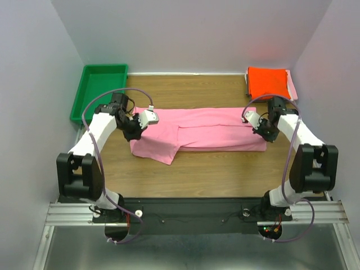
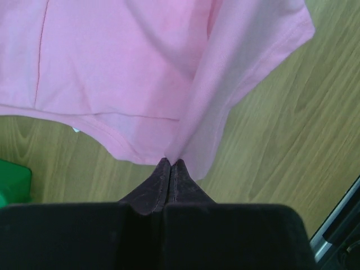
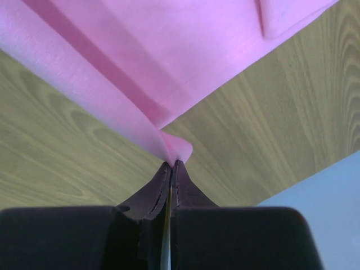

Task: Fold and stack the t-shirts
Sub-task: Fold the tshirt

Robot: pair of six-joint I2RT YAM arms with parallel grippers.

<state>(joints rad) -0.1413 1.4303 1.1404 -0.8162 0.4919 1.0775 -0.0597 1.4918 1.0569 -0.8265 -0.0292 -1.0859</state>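
Observation:
A large bubblegum pink t-shirt (image 1: 214,130) lies stretched sideways across the wooden table, partly folded lengthwise, with a sleeve hanging toward the front left. My left gripper (image 1: 136,132) is at the shirt's left end. In the left wrist view this gripper (image 2: 170,163) is shut on the pink t-shirt's (image 2: 140,73) hem edge. My right gripper (image 1: 265,134) is at the shirt's right end. In the right wrist view it (image 3: 171,163) is shut on a folded corner of the pink cloth (image 3: 185,50). A folded orange-red t-shirt (image 1: 268,82) rests on a paler pink one (image 1: 292,90) at the back right.
A green plastic tray (image 1: 98,90) stands at the back left, and its corner (image 2: 11,180) shows in the left wrist view. Bare wood table (image 1: 214,174) lies between the shirt and the arm bases. White walls close in the sides and back.

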